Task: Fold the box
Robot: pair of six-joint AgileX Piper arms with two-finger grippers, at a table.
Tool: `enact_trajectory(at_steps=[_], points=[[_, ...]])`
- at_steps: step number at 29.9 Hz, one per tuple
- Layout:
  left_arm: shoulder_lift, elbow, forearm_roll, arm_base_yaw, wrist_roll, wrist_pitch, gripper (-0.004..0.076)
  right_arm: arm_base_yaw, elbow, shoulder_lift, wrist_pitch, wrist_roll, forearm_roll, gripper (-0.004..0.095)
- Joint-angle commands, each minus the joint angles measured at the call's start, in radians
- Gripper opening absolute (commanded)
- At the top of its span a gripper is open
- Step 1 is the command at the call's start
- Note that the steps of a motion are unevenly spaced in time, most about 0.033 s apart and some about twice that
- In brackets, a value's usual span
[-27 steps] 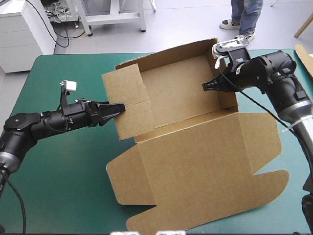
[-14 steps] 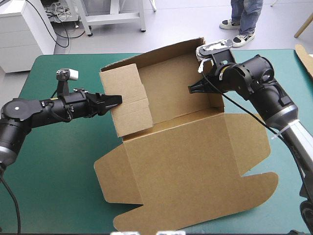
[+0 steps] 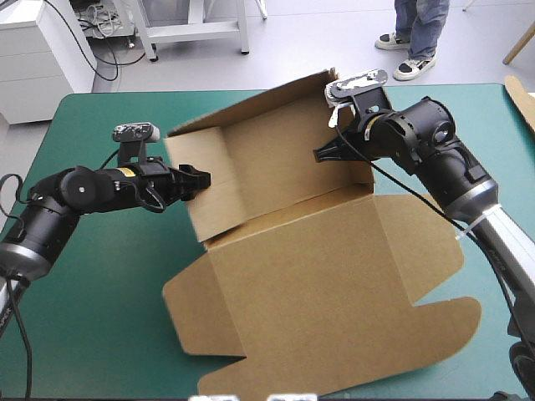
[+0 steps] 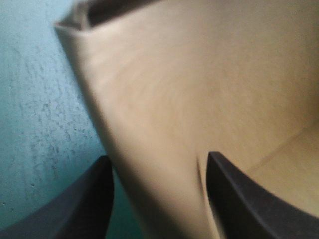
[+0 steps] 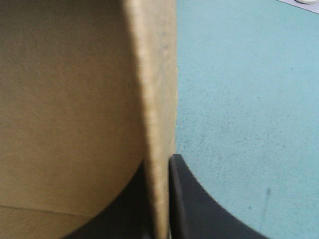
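Note:
The brown box (image 3: 334, 284) stands as an open tray at the back of the table, with its lid lying flat toward the front. My left gripper (image 3: 201, 178) is at the tray's left wall (image 3: 213, 200). In the left wrist view its black fingers (image 4: 84, 199) stand apart, and that thick doubled wall (image 4: 164, 99) runs between them. My right gripper (image 3: 319, 154) reaches into the tray from the right. Its fingers (image 5: 187, 199) are pinched on the right wall (image 5: 154, 74), one inside and one outside.
The teal-green cover (image 3: 84, 284) lies bare to the left of the lid and in front of my left arm. A piece of more brown board (image 3: 522, 100) shows at the table's right edge.
The box has slid and turned toward the left, and my right gripper moved left with it. The left wall has swung in closer to the tray.

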Motion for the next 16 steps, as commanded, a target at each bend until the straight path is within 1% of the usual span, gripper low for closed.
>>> enact_trajectory(at_steps=[1,4,6,7,9,10,13,16], points=[[0.013,-0.033,-0.035,-0.036,-0.017,-0.106,0.0357,0.031,-0.033,-0.050,-0.103,0.011,0.054,-0.0018],[0.035,-0.033,-0.035,-0.048,-0.015,-0.119,0.0351,0.031,-0.033,-0.050,-0.095,0.004,0.059,-0.0018],[0.046,-0.033,-0.018,-0.048,-0.015,-0.125,0.0302,0.031,-0.033,-0.050,-0.095,0.004,0.051,-0.0018],[0.047,-0.033,-0.018,-0.048,-0.015,-0.130,0.0239,0.031,-0.033,-0.050,-0.089,0.004,0.042,-0.0018],[0.050,-0.033,-0.012,-0.051,-0.013,-0.149,0.0058,0.031,-0.033,-0.045,-0.084,0.009,0.038,-0.0018],[0.050,-0.034,-0.004,-0.054,-0.011,-0.158,-0.0006,0.031,-0.033,-0.043,-0.075,0.021,0.033,-0.0018],[0.049,-0.052,0.042,-0.073,-0.016,-0.155,-0.0008,0.029,-0.033,-0.026,-0.037,0.056,0.002,-0.0020],[0.069,-0.089,0.160,-0.103,-0.095,-0.130,-0.0008,0.029,-0.033,0.005,-0.007,0.070,-0.004,-0.0020]])
